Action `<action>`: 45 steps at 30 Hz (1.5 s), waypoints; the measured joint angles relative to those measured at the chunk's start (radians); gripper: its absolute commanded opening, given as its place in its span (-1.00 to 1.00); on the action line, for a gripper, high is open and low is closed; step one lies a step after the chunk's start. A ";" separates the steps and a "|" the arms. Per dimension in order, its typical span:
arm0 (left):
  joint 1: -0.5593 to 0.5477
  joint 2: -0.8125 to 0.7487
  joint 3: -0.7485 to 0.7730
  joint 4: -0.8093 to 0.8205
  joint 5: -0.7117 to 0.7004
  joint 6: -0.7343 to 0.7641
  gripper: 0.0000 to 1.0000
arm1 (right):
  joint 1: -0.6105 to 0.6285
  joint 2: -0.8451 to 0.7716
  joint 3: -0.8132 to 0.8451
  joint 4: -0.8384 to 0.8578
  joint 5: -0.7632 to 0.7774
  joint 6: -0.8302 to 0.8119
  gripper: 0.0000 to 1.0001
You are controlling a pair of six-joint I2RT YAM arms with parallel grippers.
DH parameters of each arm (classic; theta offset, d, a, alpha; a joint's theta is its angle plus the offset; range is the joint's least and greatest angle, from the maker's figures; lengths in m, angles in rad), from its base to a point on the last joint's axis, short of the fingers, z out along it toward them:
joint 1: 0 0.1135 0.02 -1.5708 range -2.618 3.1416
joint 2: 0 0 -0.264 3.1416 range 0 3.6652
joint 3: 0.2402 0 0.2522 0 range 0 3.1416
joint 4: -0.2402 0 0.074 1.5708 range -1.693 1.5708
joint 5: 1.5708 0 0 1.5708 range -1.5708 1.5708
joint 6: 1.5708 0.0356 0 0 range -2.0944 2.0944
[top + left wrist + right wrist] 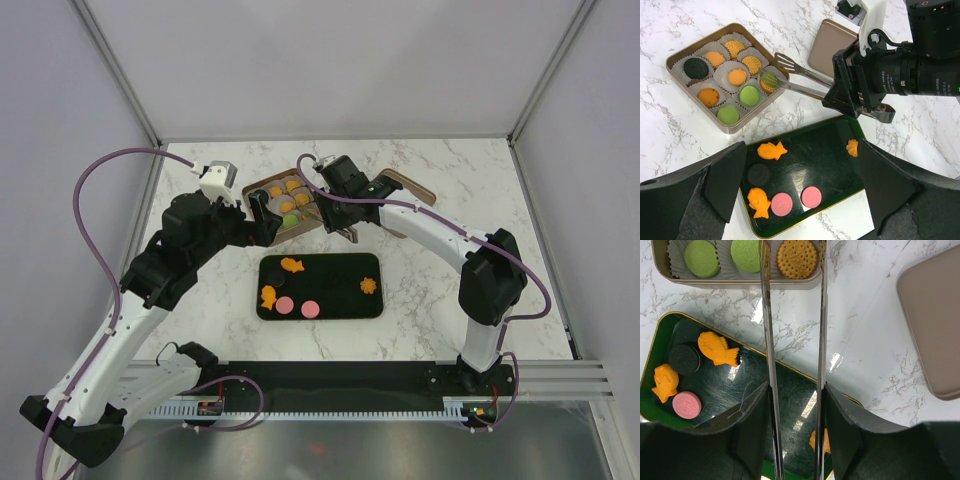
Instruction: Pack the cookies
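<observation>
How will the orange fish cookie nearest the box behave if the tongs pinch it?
Likely stiff and light: the fish cookie looks flat and moulded. Its uneven outline may twist between the tongs. The glossy tray could let it slide when nudged.

No legible text
Small white print on the right arm's black barrel [920, 75] is too small to read.

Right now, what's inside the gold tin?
Nine cookies in paper cups: one black, two green, the rest orange or tan. The tongs partly cover one corner cookie.
</observation>
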 measured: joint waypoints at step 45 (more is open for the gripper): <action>0.005 0.008 -0.153 0.052 0.264 -0.090 0.99 | -0.749 -0.383 -0.708 0.299 0.187 0.162 0.18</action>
